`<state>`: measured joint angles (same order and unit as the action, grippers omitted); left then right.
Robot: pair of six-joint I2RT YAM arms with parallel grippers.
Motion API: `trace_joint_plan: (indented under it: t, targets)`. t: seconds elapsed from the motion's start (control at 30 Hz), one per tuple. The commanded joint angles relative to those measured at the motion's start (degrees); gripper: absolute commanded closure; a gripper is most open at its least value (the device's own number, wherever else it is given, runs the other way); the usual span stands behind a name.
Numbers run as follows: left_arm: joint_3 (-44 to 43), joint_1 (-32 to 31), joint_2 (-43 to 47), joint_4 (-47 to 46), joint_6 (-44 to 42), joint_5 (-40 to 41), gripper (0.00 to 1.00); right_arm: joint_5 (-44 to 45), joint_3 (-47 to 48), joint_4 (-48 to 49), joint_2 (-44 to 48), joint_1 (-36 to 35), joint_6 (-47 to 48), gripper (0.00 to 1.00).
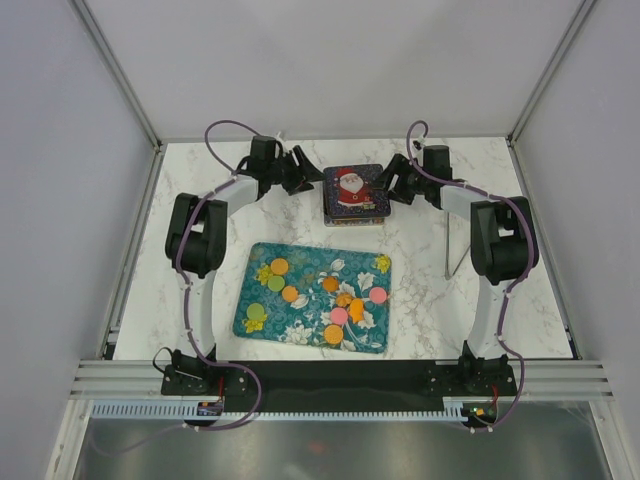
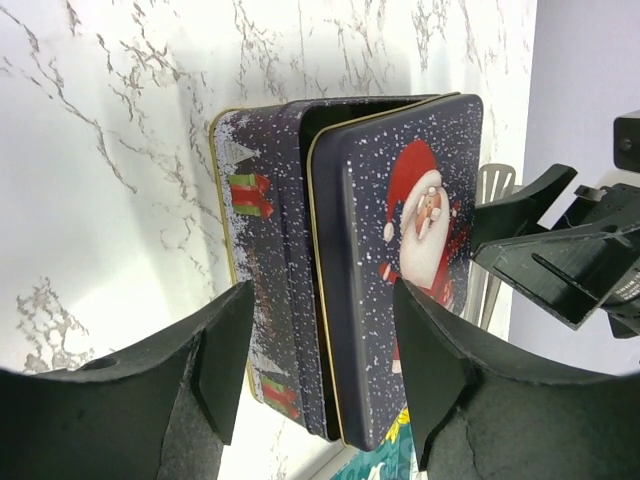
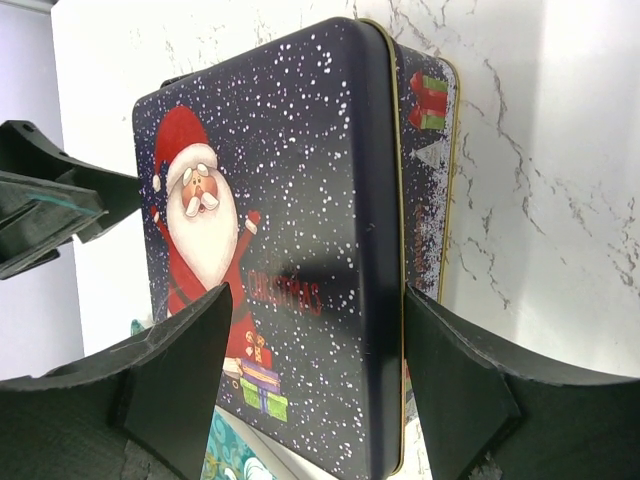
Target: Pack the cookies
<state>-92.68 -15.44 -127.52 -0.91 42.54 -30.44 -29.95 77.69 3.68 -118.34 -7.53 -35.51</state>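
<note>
The cookies (image 1: 340, 316) (orange, pink and green discs, with some yellow flower shapes) lie scattered on a teal flowered tray (image 1: 246, 300). This tray lies just on the near side of the Santa tin (image 1: 354, 192). The tin stands on the marble surface (image 1: 425, 290) with its lid on, and my two arms reach to it from both sides.

My left jaws are at the left side of the tin and they are apart. The edge of the tin (image 2: 400, 250) is between the two fingers (image 2: 225, 350), but I cannot tell if they touch it. From this side I see a dark gap between the lid and the base.

My right jaws are at the right side of the tin (image 3: 300, 250), also apart, with its edge between the fingers (image 3: 185, 375). Whether they touch the tin I cannot tell here either.
</note>
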Motion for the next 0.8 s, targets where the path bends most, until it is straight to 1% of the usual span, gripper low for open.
trace_joint_plan:
  t: [0.0, 0.27, 0.43, 0.53, 0.77]
  targets:
    - [0.75, 0.32, 5.00, -0.06, -2.82, 1.43, 0.34, 0.33, 2.99, -0.34, -1.27, -0.99, 1.05, 0.24]
    - [2.24, -1.78, 5.00, -1.55, -3.26, 0.64, 0.33, 2.00, 4.31, -2.45, -1.63, -1.52, 1.05, 0.25]
    - [4.70, -2.58, 5.09, -3.22, -2.29, 1.26, 0.33, 2.53, 5.72, -3.59, -1.54, -1.79, 0.79, 0.25]
    - [5.93, -2.84, 5.53, -4.36, -2.11, 1.08, 0.33, 2.97, 7.21, -6.75, -1.80, -2.05, 1.23, 0.25]
    - [7.60, -3.63, 5.97, -5.33, -2.12, 1.17, 0.33, 3.59, 9.06, -8.78, -2.94, -2.75, 1.41, 0.25]
